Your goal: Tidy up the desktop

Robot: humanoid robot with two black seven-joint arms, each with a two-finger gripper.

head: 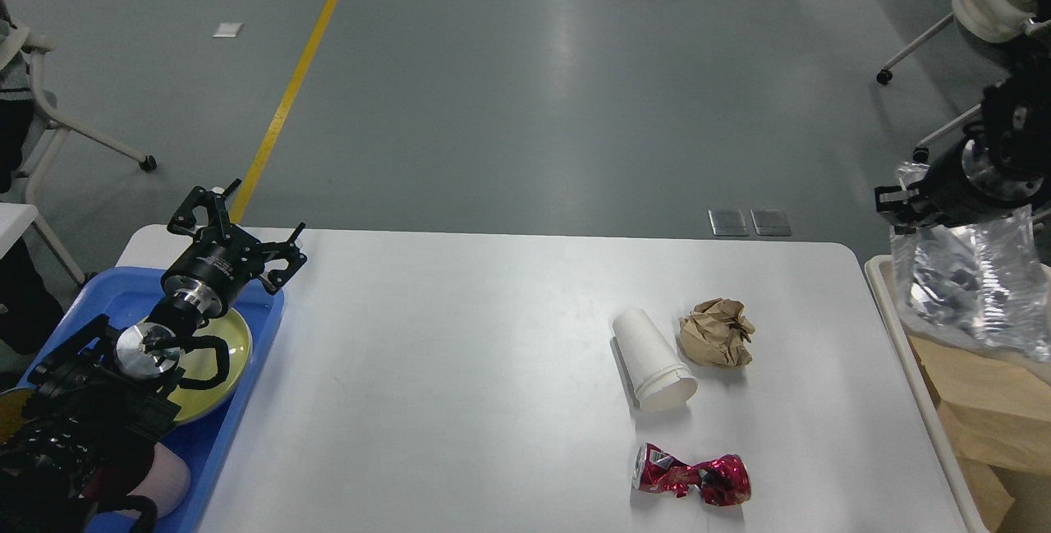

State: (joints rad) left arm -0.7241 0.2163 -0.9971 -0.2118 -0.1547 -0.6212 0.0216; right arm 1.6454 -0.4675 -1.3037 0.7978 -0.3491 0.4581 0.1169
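Note:
The white desktop (460,369) holds a white paper cup (653,360) on its side, a crumpled brown paper ball (717,333) and a crushed red can (694,477), all right of centre. My right gripper (899,206) is shut on the top of a silver foil bag (969,287). The bag hangs above the beige bin (880,287) beside the table's right edge. My left gripper (242,231) is open and empty over the far corner of the blue tray (267,336) at the left.
The blue tray holds a yellow-green plate (218,360), partly hidden by my left arm. Brown paper (985,410) lies in the beige bin. Office chairs stand on the grey floor at the far right and far left.

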